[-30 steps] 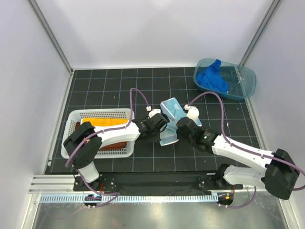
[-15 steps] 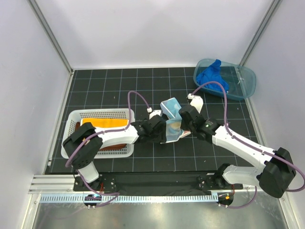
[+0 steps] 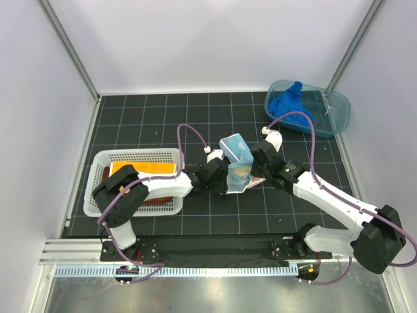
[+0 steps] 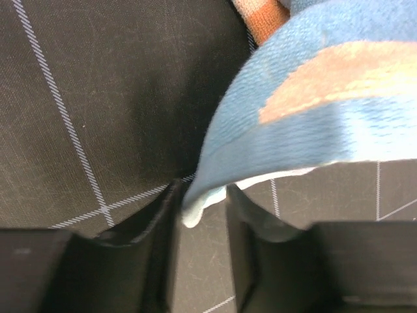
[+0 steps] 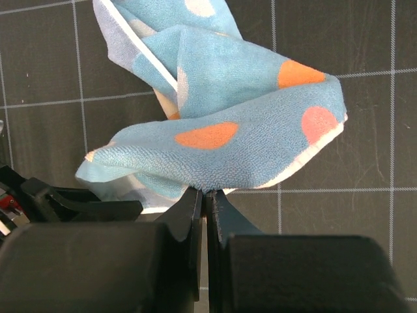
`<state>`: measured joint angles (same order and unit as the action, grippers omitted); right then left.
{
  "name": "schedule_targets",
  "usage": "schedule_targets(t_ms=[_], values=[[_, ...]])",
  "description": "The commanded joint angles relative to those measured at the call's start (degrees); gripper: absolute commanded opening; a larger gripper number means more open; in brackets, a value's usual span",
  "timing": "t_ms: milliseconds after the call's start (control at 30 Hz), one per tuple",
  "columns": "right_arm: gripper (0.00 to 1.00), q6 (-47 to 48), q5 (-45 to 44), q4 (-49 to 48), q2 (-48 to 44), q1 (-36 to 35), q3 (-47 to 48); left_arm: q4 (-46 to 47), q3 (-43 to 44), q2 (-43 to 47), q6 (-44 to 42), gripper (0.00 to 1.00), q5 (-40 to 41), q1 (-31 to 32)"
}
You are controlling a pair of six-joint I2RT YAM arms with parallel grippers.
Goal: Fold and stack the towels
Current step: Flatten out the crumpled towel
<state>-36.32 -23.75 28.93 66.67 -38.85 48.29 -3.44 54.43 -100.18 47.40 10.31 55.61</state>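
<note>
Right hand (image 5: pixel 207 195) is pinched shut on the lower fold of the light blue spotted towel (image 5: pixel 228 140), which lies bunched mid-worktop (image 3: pixel 150 117). Left hand (image 4: pixel 202 195) stands partly open, with a towel corner between its fingers (image 4: pixel 156 228) (whether it touches them is unclear, the view is blurred).

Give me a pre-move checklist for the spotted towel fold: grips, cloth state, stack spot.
1. Right fingers pinched on the light blue orange-spotted cloth towel: ok.
2. Left fingers closed on its corner: not ok; the corner hangs between them with a visible gap.
3. Towel lying flat for folding: not ok; it is bunched and draped.
4. Stack spot ready: ok; the yellow-orange towel lies on top in the white mesh basket.
5. Royal blue towel out of the arms' way: ok; it sits crumpled in the blue plastic tub.
6. Spotted towel's underside free of the black gridded mat: cannot tell.
</note>
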Motion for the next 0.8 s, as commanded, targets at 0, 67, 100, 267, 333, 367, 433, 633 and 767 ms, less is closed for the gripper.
schedule_targets(t_ms=[0,67,100,267,333,367,433,633,767], values=[[0.01,0.72,0.46,-0.63,-1.81,0.79,-0.13,3.00,-1.08,0.77,-0.99,0.34,1.21,-0.07],[0.01,0.72,0.72,-0.54,-1.99,1.23,-0.13,2.48,-1.70,2.17,-0.64,0.26,0.68,-0.07],[0.01,0.89,0.72,-0.63,-1.99,1.49,-0.13,2.21,-1.96,2.71,-0.73,0.25,0.51,-0.07],[0.01,1.33,1.34,-0.63,-2.69,2.20,0.05,0.11,-2.49,4.56,-0.90,0.12,-0.20,-0.07],[0.01,1.68,1.51,-0.45,-2.86,2.46,0.40,-1.56,-1.97,5.26,-1.16,0.00,-0.02,-0.07],[0.01,1.86,1.51,0.16,-3.39,2.46,0.92,-2.79,-1.44,5.69,-1.34,0.00,0.33,-0.07],[0.01,2.73,1.16,0.78,-4.27,2.73,1.71,-6.83,0.40,8.40,-2.65,0.00,0.94,-0.07],[0.01,7.83,2.21,2.27,-10.24,2.99,7.95,-25.86,13.46,16.23,-11.60,0.00,8.93,0.02],[0.01,12.40,2.65,3.76,-12.00,2.99,15.84,-35.22,23.77,19.92,-16.88,0.00,13.33,0.02]])
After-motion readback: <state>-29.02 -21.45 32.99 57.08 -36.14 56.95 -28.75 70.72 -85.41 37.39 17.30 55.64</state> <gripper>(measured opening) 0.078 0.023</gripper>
